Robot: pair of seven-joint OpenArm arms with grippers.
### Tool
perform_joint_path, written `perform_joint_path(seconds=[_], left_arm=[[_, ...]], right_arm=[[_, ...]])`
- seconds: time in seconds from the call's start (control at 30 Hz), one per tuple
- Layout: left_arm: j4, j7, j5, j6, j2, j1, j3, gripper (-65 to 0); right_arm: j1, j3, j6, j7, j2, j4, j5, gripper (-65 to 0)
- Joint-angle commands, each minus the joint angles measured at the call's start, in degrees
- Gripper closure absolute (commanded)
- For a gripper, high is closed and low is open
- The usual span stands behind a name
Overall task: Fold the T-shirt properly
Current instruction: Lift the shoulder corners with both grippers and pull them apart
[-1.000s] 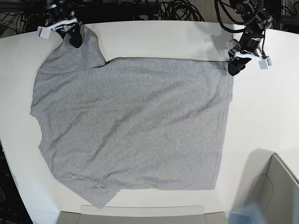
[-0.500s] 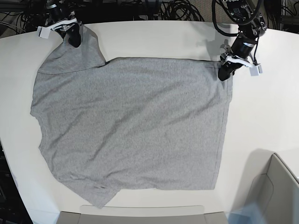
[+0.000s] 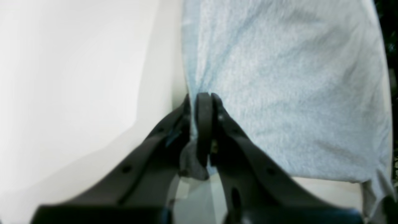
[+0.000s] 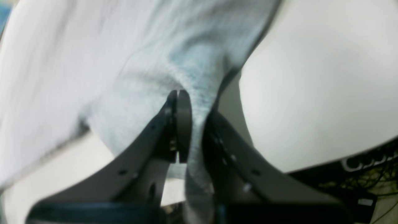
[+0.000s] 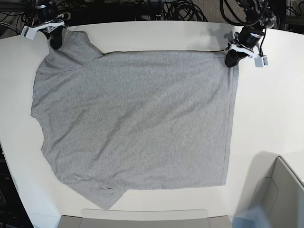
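Observation:
The heather-grey T-shirt (image 5: 137, 118) is spread out over the white table with its far edge held up, plain side up, with no lettering showing. My left gripper (image 5: 232, 60) is shut on the shirt's far right corner; in the left wrist view the gripper (image 3: 202, 97) pinches grey cloth (image 3: 279, 81) between its black fingers. My right gripper (image 5: 55, 40) is shut on the far left sleeve corner; in the right wrist view the gripper (image 4: 179, 93) has the cloth (image 4: 199, 71) bunched at its tips.
The white table (image 5: 270, 109) shows its curved edge at the left. A grey box (image 5: 280, 194) stands at the near right corner. A grey tray edge (image 5: 142, 218) runs along the near side. Black cables (image 5: 156, 9) lie beyond the far edge.
Both grippers have pulled the shirt's far edge away from the near side. The right gripper moved left and farther out; the far edge is now straighter and tauter.

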Motion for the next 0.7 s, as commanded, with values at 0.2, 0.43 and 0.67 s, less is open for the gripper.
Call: perform_joint_path(seconds=[0.2, 0.43, 0.67], left_arm=[[7.2, 2.7, 3.2, 1.5, -0.1, 4.9, -1.5, 0.0], [15.4, 5.2, 3.2, 1.5, 2.2, 5.4, -9.0, 0.0], [15.7, 11.7, 3.2, 1.7, 2.2, 0.8, -9.6, 0.0]], right_arm=[[-3.7, 1.2, 4.5, 1.1, -0.7, 6.6, 0.8, 0.0], [-3.6, 1.9, 4.7, 1.1, -1.5, 10.4, 0.6, 0.0], [-0.5, 1.7, 4.6, 1.0, -0.4, 11.3, -2.8, 0.0]])
